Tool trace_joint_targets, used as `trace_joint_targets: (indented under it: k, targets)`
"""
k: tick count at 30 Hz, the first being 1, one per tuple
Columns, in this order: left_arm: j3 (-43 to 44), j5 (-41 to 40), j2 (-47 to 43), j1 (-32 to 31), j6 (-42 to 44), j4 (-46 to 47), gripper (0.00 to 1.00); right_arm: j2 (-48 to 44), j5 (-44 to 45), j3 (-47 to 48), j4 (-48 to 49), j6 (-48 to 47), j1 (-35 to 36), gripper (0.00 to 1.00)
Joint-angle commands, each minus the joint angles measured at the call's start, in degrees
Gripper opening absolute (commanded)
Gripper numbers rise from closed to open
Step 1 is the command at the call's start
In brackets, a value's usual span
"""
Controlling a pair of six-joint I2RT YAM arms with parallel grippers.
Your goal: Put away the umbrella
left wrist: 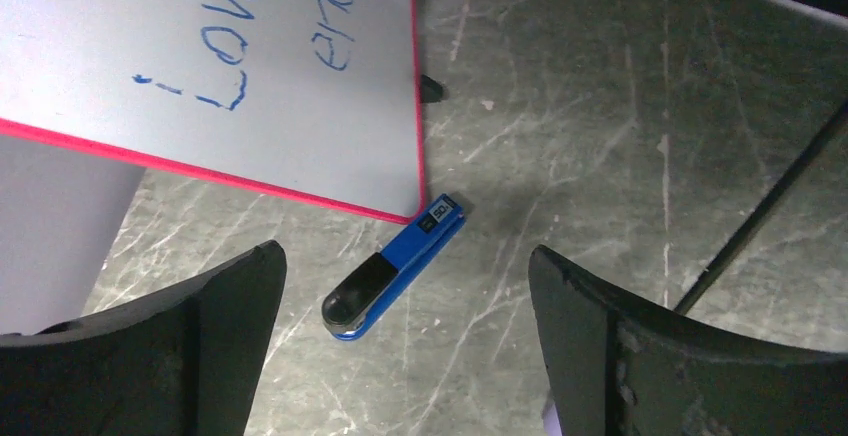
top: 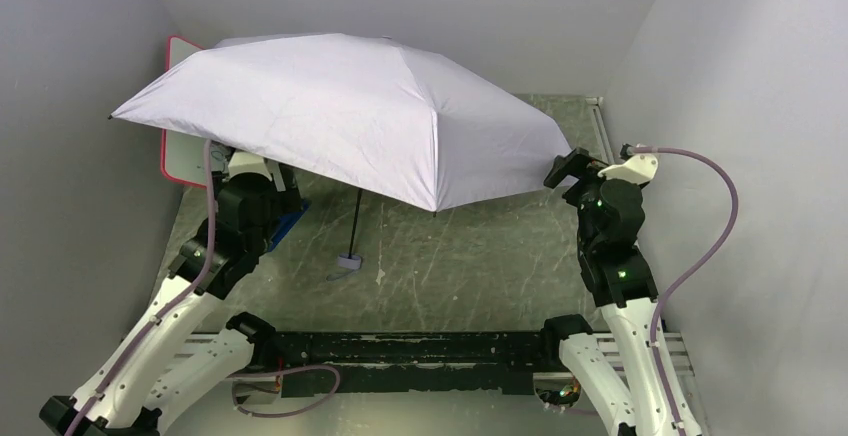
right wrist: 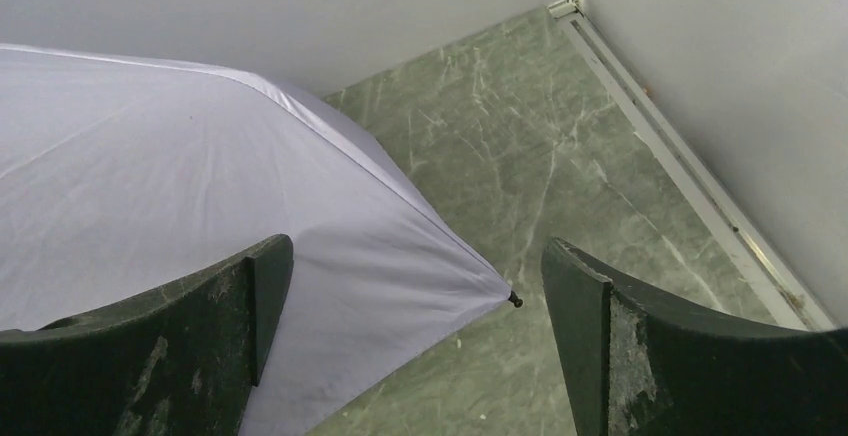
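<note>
The umbrella stands open over the middle of the table, its pale lavender canopy tilted, its thin black shaft running down to a small grey handle on the tabletop. My left gripper hangs open under the canopy's left side, with nothing between its fingers; the shaft passes to its right. My right gripper is open too, just above the canopy's right corner, whose black rib tip lies between the fingers without touching them.
A red-framed whiteboard with blue writing leans at the left wall. A blue and black stapler lies on the green marbled tabletop beside it. Grey walls close in on both sides and at the back.
</note>
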Motion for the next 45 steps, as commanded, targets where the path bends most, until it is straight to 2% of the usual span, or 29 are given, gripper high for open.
trace_joint_targets:
  k: [1, 14, 22, 25, 31, 34, 39, 45]
  targets:
    - [-0.8, 4.3, -1.2, -0.7, -0.7, 0.3, 0.96, -1.2, 1.5, -1.5, 2.1, 1.9, -0.3, 0.99]
    - [-1.6, 6.9, -1.0, -1.1, -1.0, 0.4, 0.96, -4.0, 9.3, -2.4, -4.7, 6.8, -0.4, 1.0]
    - [-1.6, 7.2, 0.5, -1.2, -1.2, 0.2, 0.94, -3.7, 23.6, 0.3, -19.7, 21.0, -0.4, 1.0]
    - [-1.6, 7.7, 1.1, -1.3, -1.1, 0.2, 0.94, -3.6, 25.9, 0.6, -25.8, 25.6, -0.4, 1.0]
    - [-1.8, 8.8, 1.7, -1.2, -0.7, 0.9, 0.93, -5.2, 21.4, -0.8, -32.8, 32.7, -0.4, 0.99]
    - [-1.8, 9.4, 2.3, -1.2, -0.5, 1.0, 0.92, -7.5, 16.3, -1.6, -29.5, 29.5, -0.4, 0.99]
    - [-1.7, 9.9, 3.3, -1.2, -0.4, 0.9, 0.92, -10.5, 4.1, -6.0, -26.0, 33.7, -0.4, 0.98]
    - [-1.6, 10.1, 3.3, -0.7, -0.2, 1.0, 0.92, -10.4, -9.6, -16.0, -13.6, 35.5, -0.3, 0.94]
